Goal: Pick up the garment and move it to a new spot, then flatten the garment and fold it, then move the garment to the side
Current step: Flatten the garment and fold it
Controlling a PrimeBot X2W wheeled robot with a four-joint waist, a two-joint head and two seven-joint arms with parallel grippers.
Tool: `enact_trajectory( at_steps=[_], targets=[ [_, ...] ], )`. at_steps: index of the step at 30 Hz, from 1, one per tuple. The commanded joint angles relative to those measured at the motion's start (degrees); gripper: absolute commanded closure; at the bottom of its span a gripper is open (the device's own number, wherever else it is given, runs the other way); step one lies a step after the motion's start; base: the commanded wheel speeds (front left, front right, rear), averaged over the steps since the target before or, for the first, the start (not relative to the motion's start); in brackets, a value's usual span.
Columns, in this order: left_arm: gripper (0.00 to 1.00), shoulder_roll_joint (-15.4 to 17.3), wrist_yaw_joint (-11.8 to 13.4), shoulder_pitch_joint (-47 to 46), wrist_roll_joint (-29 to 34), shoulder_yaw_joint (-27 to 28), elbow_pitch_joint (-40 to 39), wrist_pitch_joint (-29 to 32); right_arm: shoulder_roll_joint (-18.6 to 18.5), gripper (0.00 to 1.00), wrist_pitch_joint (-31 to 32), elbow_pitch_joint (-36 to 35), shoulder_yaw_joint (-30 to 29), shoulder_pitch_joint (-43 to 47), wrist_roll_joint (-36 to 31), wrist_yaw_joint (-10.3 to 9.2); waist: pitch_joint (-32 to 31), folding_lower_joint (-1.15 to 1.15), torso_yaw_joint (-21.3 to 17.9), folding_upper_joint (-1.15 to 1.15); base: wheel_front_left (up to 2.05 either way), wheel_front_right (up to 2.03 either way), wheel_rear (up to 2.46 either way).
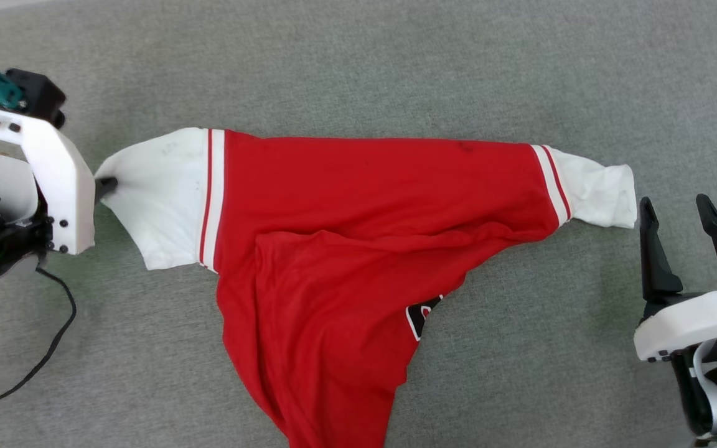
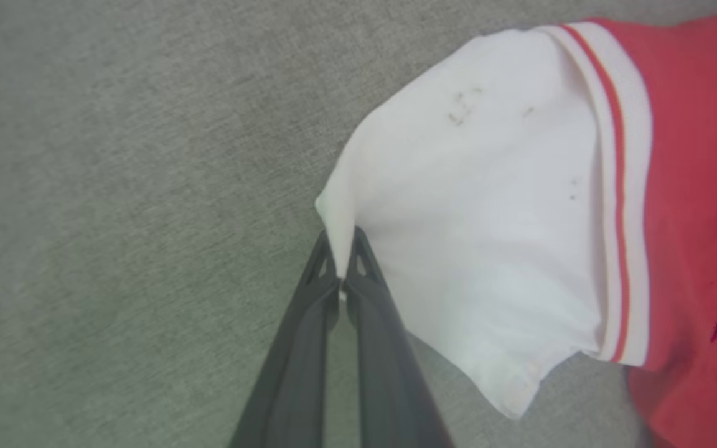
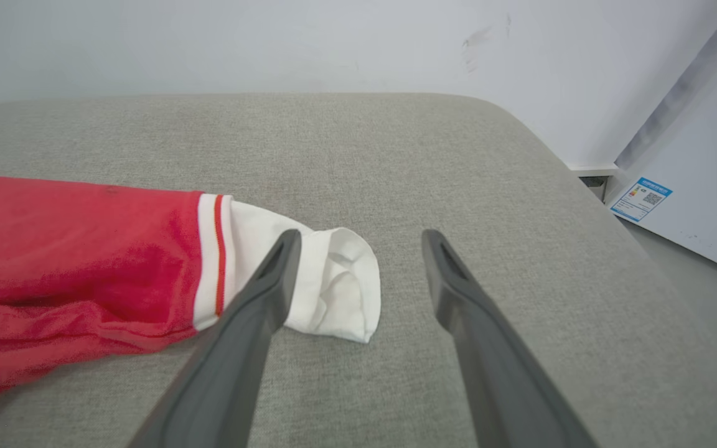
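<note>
Left pincer (image 2: 341,249) up close: dark fingers clamped tight on the tip of the white sleeve (image 2: 477,205). The garment (image 1: 358,205) lies stretched sleeve to sleeve, left to right, across the grey fabric surface (image 1: 396,68), with the red body rumpled and trailing toward the robot. Right pincer (image 1: 674,202) is spread wide and empty, just beside the other sleeve (image 1: 601,186).

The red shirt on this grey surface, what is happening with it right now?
A two-armed robot is working on the garment, which lies spread but wrinkled on the grey surface. Its left gripper is shut on the edge of one white sleeve. The right gripper is open beside the other sleeve, not touching it.
</note>
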Motion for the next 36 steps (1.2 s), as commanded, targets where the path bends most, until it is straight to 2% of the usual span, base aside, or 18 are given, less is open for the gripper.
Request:
enact_trajectory(
  at_steps=[1, 5, 11, 12, 16, 20, 27, 36],
  targets=[
    [1.00, 0.2, 0.0, 0.6, -0.3, 0.5, -0.6, -3.0, -1.8, 0.00, 2.1, -0.1, 0.4, -0.4, -0.1, -0.04, -1.4, -0.01, 1.0, 0.00, 0.00, 0.00, 0.00],
    [1.00, 1.3, 0.0, 2.5, -0.5, -0.1, -4.1, -9.6, -6.4, 0.00, 10.0, -1.2, 2.5, -0.6, 2.2, -0.04, -3.1, -0.01, 2.9, 0.00, 0.00, 0.00, 0.00],
    [1.00, 4.2, 0.0, 4.6, -0.8, -1.4, -13.2, -15.9, -14.5, 0.00, 29.3, -3.5, 3.6, -3.9, 8.4, -0.04, -4.4, -0.01, 6.7, 0.00, 0.00, 0.00, 0.00],
    [1.00, 4.2, 0.0, 4.6, -0.8, -1.4, -13.2, -15.9, -14.5, 0.00, 29.3, -3.5, 3.6, -3.9, 8.4, -0.04, -4.4, -0.01, 6.7, 0.00, 0.00, 0.00, 0.00],
    [1.00, 5.5, 0.0, 6.0, -1.6, -1.8, -20.1, -17.6, -20.2, 0.00, 42.8, -3.2, 4.2, -8.1, 11.3, -0.04, -4.1, -0.01, 9.5, 0.00, 0.00, 0.00, 0.00],
    [1.00, 5.5, 0.0, 6.5, -1.2, -2.4, -26.0, -18.0, -24.1, 0.00, 50.7, 0.3, 5.2, -13.1, 13.2, -0.03, -3.0, -0.01, 12.3, 0.00, 0.00, 0.00, 0.00],
    [1.00, 4.4, 1.3, 6.9, 0.4, -3.5, -32.7, -18.4, -27.8, 0.00, 55.6, 9.4, 8.3, -16.4, 12.9, -0.03, -1.1, -0.01, 15.9, 0.00, 0.00, 0.00, 0.00],
    [1.00, 4.0, 1.9, 7.7, 1.4, -4.3, -35.5, -19.1, -27.4, 0.00, 55.1, 18.3, 13.2, -12.1, 14.4, -0.01, -0.5, -0.01, 17.4, 0.00, 0.00, 0.00, 0.00]
  ],
)
